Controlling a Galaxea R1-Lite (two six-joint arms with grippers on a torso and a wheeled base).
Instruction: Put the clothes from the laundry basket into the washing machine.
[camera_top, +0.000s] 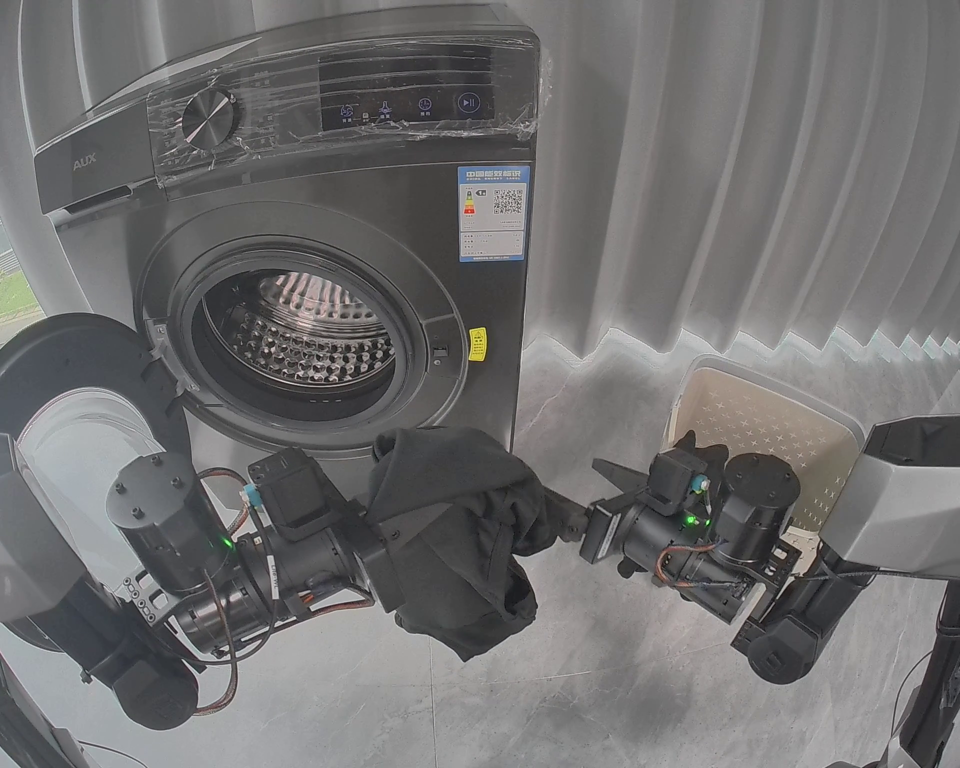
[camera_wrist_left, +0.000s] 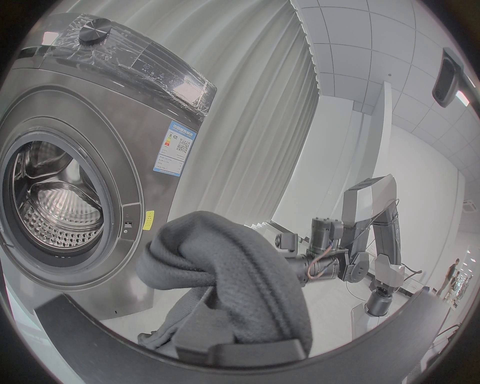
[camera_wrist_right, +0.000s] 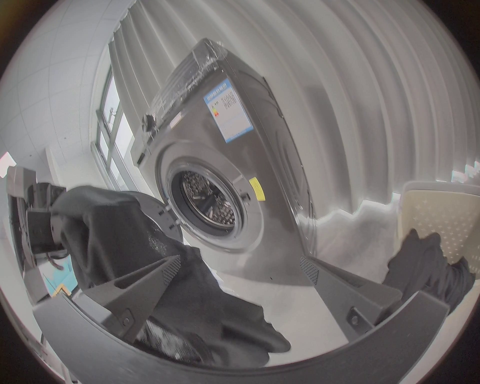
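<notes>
Left gripper (camera_top: 395, 550) holding dark garment (camera_top: 450, 540) before open washing machine (camera_top: 300, 200), right gripper (camera_wrist_right: 240, 262) spread wide alongside, laundry basket (camera_top: 770, 420) right of machine

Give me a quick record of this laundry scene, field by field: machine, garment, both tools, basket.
washer: washing machine, door swung open, no clothes seen in the drum
garment: dark garment draped over the left tool, in front of and below the opening
right tool: right tool open, at the garment's right end
basket: laundry basket on the floor at the robot's right, another dark piece in it
</notes>
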